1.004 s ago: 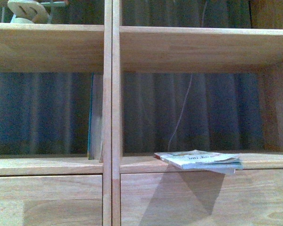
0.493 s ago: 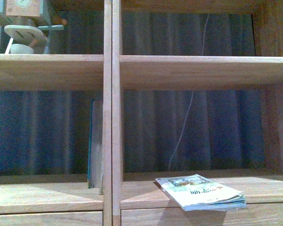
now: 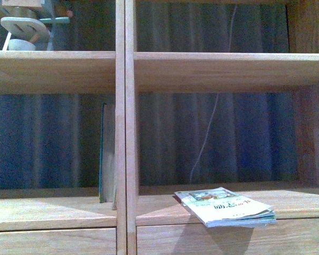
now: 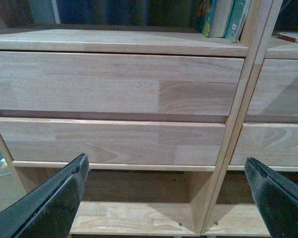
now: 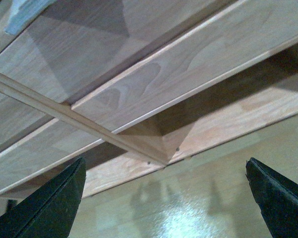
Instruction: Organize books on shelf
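The pale paperback (image 3: pixel 226 208) lies flat on the right-hand board of the shelf (image 3: pixel 218 71). It sits at the near edge, with 1 corner jutting past it. The teal book (image 3: pixel 102 154) stands upright in the left column, against the central divider (image 3: pixel 125 159). The step in hand looks like the approach to the flat book. Nothing is gripped, and neither arm shows in the front view.

Both claws are low. The left claw (image 4: pixel 165 159) is spread wide and empty. It faces the 2 left drawer fronts (image 4: pixel 114 82), well below the board that carries the books. The right claw (image 5: pixel 165 161) is also spread and empty, angled down at the lower part of the unit, with the glossy floor (image 5: pixel 198 208) below.

The next move probably falls to the right claw. It would need to rise to board level, meet the overhanging corner and close on the thin edge. Then it could lift the book and turn it upright. The book looks thin and limp, so a shallow bite may let it sag or push it further in.

Only the front view shows the paperback whole, along with the toy (image 3: pixel 21 26) on the upper left board and a cable (image 3: pixel 207 133) hanging behind. The left wrist view shows the lower part of the teal book with at least 1 more thin spine (image 4: pixel 219 15) beside it. The right wrist view shows a pale corner that may be the paperback, but I cannot tell.
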Action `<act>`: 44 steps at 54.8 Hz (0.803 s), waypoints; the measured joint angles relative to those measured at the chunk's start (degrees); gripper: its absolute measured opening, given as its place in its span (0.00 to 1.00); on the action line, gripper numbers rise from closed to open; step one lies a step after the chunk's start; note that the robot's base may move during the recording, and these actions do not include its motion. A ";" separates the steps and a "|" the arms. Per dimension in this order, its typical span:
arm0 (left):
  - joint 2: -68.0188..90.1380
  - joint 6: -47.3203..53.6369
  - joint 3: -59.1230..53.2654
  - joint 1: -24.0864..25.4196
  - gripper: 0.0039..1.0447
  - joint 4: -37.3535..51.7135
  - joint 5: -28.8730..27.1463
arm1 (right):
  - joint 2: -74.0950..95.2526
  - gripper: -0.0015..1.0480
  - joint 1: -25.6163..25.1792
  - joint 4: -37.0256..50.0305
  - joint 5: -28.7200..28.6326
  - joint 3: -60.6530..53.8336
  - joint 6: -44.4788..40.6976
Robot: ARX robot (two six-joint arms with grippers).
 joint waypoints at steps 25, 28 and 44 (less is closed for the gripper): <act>0.00 0.00 0.00 0.00 0.93 0.00 -0.02 | 22.25 0.93 2.36 -1.84 -1.51 24.94 26.62; 0.00 0.00 0.00 0.00 0.93 0.00 -0.02 | 24.85 0.93 3.41 -2.71 -1.49 28.13 29.75; 0.00 0.00 0.00 0.00 0.93 0.00 -0.02 | 32.52 0.93 5.33 -5.66 -0.46 39.89 37.03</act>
